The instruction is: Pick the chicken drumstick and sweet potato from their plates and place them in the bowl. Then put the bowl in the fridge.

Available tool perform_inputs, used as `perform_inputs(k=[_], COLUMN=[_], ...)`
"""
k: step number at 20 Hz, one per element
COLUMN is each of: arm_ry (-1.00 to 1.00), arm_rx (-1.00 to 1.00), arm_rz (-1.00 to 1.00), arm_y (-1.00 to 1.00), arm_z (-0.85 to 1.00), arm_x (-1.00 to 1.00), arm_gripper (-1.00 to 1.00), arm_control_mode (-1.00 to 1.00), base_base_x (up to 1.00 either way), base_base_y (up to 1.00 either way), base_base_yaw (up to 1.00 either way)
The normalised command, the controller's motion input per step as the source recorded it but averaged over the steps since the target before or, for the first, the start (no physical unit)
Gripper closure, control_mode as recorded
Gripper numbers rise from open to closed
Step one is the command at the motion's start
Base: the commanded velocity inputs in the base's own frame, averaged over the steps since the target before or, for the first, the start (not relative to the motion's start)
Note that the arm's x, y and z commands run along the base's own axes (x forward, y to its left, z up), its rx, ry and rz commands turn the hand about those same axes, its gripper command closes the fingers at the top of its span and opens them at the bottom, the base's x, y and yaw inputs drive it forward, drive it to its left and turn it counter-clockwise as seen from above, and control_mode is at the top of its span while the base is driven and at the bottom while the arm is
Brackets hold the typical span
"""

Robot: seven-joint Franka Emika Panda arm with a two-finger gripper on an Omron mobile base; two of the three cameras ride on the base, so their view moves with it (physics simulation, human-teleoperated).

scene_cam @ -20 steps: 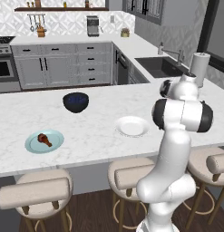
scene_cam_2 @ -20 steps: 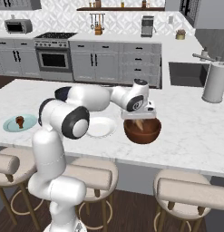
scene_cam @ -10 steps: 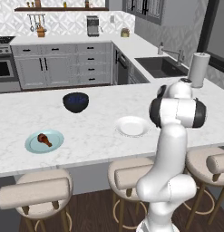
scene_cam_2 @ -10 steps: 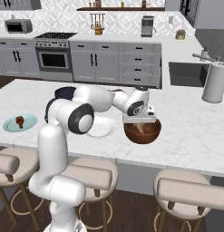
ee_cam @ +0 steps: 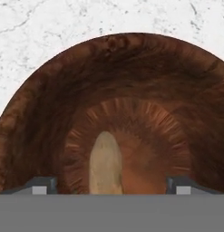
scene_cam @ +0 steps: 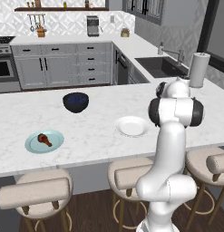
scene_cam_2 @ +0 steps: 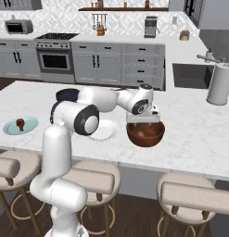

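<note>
White marble-topped kitchen island [scene_cam_2: 194, 139]: carrying every item listed below, with beige padded stools [scene_cam_2: 92, 178] standing along its near side.

Round deep reddish-brown wood-grain bowl [scene_cam_2: 145, 133]: sitting on the island top just to the right of the white plate in the right base view. In the hand view its ringed inner floor [ee_cam: 131, 118] is facing the camera.

Small elongated tan sweet potato [ee_cam: 105, 164]: lying on the bowl's floor, its tapered end pointing up the hand view, touched by neither fingertip.

Two-finger gripper [scene_cam_2: 143, 121] on the white arm: hanging directly above the bowl, pointing down into it. The jaws are standing wide apart, one dark fingertip [ee_cam: 41, 185] showing at each lower corner of the hand view, with the sweet potato lying loose between them and nothing clamped.

Round flat white plate [scene_cam: 132, 126]: resting bare on the island, beside the bowl and partly behind the arm in the right base view.

Round flat pale blue-teal plate [scene_cam: 44, 141]: sitting near the island's left front edge, well apart from the bowl.

Small reddish-brown chicken drumstick [scene_cam: 43, 139]: lying on the teal plate, thin bone end angling toward the lower right in the left base view.

Dark blue-black round bowl [scene_cam: 75, 101]: standing farther back on the island, between the two plates as seen from the left.
</note>
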Motion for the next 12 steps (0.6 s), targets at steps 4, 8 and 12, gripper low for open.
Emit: perform_inputs(k=[4, 8, 12], arm_ry=[-0.06, 0.00, 0.00], arm_rx=[-0.02, 0.00, -0.03], arm_rz=[-0.03, -0.07, -0.08], arm_y=[0.62, 0.58, 0.51], arm_z=[0.32, 0.30, 0.49], arm_x=[-0.92, -1.00, -0.98], arm_gripper=[-1.00, -1.00, -1.00], arm_control_mode=[-1.00, -1.00, -1.00], base_base_x=[0.00, 0.00, 0.00], base_base_y=[0.00, 0.00, 0.00], base_base_yaw=[0.00, 0.00, 0.00])
